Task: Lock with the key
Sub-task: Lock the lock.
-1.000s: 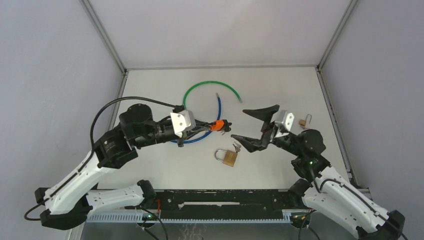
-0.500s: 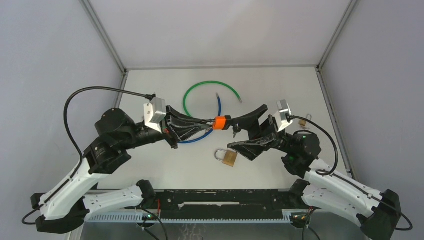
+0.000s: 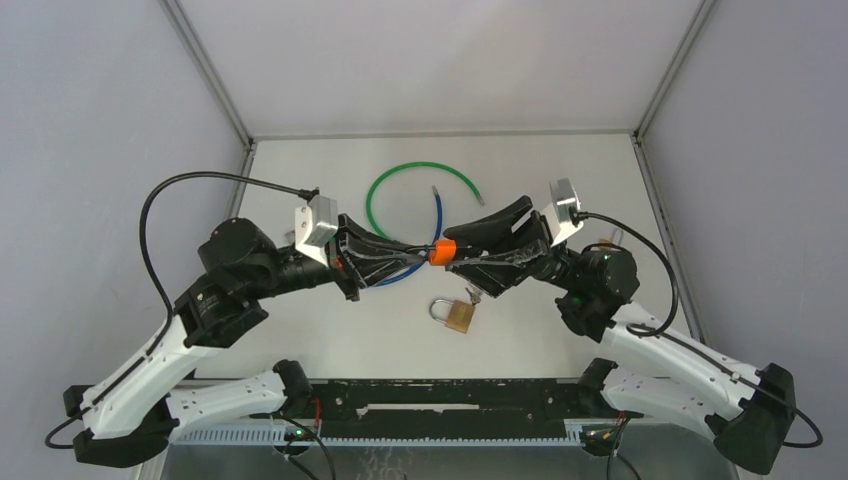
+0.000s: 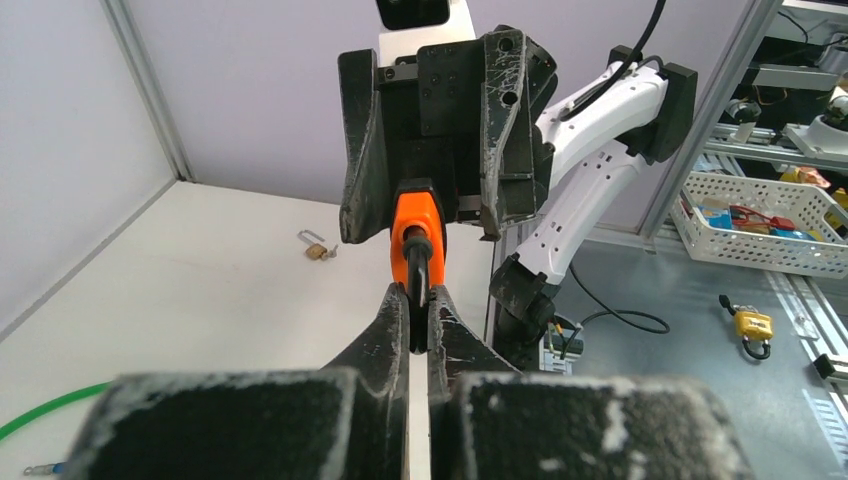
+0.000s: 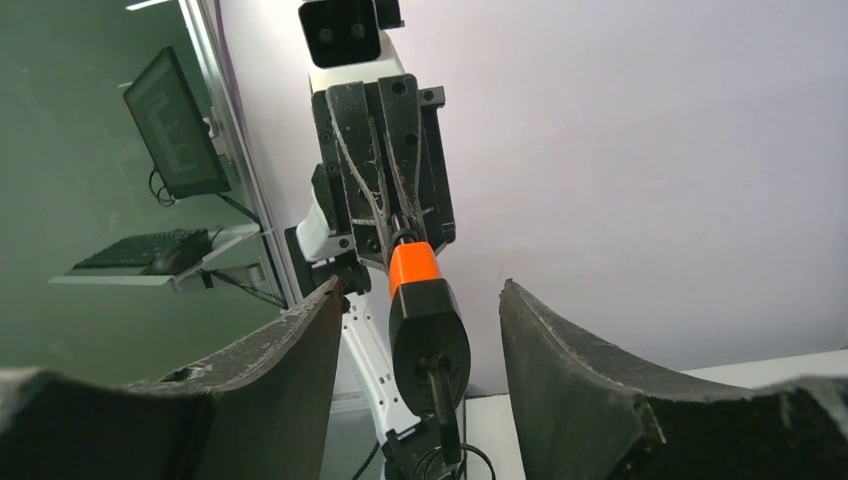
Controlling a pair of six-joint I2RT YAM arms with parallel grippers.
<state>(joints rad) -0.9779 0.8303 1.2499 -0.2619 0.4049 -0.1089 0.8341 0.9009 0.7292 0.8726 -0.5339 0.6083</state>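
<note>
An orange-and-black lock (image 3: 442, 250) hangs in the air between the two arms. My left gripper (image 4: 420, 300) is shut on the thin black piece at the lock's orange end (image 4: 415, 215). My right gripper (image 5: 422, 290) faces it, open, with one finger on each side of the black lock body (image 5: 428, 330) and a gap on both sides. A key (image 5: 438, 390) sticks out of the black end toward the right wrist, with a ring hanging from it. In the top view the key is hidden between the right fingers (image 3: 490, 222).
A brass padlock (image 3: 458, 313) with keys lies on the table below the grippers. A small padlock (image 3: 607, 243) lies at the right. A green cable (image 3: 400, 172) and a blue cable (image 3: 437, 210) curve across the back of the table.
The left arm raised the lock and swung it toward the right arm. The right gripper moved left around the lock body, and its jaws have narrowed.
</note>
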